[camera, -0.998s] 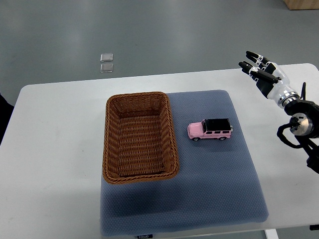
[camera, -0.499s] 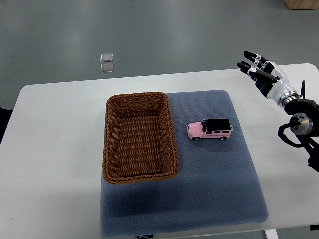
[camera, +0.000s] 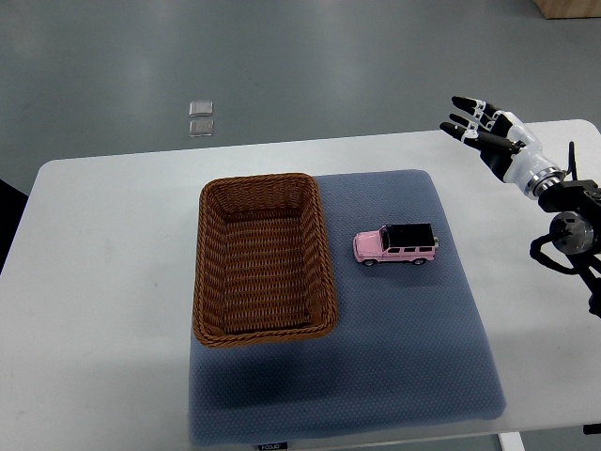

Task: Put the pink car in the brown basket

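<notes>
the pink car (camera: 395, 245) is seen on the blue mat (camera: 413, 357), long axis left-right, just right of the brown basket (camera: 261, 329), well down-left of the empty, spread right hand (camera: 486, 132), the only hand in view.

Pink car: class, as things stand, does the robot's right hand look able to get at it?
Probably yes. The right hand is open above the table's far right corner, and nothing lies between it and the pink car, which sits beside the basket on the mat.
</notes>
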`<state>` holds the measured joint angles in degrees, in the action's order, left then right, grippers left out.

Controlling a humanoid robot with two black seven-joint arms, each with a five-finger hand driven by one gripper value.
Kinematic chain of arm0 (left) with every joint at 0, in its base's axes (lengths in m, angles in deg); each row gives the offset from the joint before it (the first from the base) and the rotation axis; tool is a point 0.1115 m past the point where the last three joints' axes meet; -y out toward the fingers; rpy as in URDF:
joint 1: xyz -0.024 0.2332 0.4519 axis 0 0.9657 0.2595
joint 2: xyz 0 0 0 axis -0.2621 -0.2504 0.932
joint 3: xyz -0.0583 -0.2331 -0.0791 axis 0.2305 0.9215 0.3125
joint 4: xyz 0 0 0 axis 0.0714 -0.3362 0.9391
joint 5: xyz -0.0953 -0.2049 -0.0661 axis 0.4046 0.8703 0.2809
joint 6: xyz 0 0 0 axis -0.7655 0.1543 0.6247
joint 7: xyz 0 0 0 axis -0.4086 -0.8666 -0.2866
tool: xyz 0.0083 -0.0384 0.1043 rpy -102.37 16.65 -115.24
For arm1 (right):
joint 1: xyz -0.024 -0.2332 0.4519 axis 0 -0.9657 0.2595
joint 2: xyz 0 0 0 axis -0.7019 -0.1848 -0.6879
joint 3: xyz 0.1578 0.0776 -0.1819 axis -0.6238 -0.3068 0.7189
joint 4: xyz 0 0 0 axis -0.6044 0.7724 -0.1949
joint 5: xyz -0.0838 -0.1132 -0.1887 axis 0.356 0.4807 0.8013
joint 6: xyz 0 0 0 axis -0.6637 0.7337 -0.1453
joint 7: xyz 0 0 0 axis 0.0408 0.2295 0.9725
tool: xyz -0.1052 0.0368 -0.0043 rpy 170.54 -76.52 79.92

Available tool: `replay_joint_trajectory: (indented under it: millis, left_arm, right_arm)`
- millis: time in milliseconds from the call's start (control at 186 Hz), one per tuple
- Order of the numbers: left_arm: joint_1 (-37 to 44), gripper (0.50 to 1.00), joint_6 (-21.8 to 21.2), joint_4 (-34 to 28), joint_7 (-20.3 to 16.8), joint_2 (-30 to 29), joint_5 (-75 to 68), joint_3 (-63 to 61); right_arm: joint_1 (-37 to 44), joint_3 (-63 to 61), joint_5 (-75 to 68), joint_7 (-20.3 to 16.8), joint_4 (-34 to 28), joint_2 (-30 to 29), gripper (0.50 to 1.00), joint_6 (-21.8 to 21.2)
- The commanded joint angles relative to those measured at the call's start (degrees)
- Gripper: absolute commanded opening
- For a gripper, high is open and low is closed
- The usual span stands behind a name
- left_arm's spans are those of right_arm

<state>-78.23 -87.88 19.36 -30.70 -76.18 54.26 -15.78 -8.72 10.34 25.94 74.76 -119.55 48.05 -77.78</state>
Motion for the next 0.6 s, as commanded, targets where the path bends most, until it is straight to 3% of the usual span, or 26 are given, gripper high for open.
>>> replay_joint_trajectory:
  millis: [0,193,359,595]
  left_arm:
    - [0.0,1.0,0.0,0.09,0.0,0.0,0.02,0.0]
    - [0.0,1.0,0.0,0.0,0.0,0.0,0.02,0.0]
    - [-0.09,1.0,0.0,0.0,0.0,0.0,0.02,0.0]
    - [0.0,1.0,0.0,-0.08,0.0,0.0,0.02,0.0]
  right_arm:
    - [0.91,0.09,3.82,0.46,-0.19,1.56,0.909,-2.4]
    - [1.27,1.84,15.15,2.74,-5.81,6.3,0.907,-6.26]
    - [1.97,6.68,27.98,6.43,-12.31,11.14,0.907,-6.26]
    - [1.53,10.72,45.74,7.93,-19.08,12.72,0.907,-5.03]
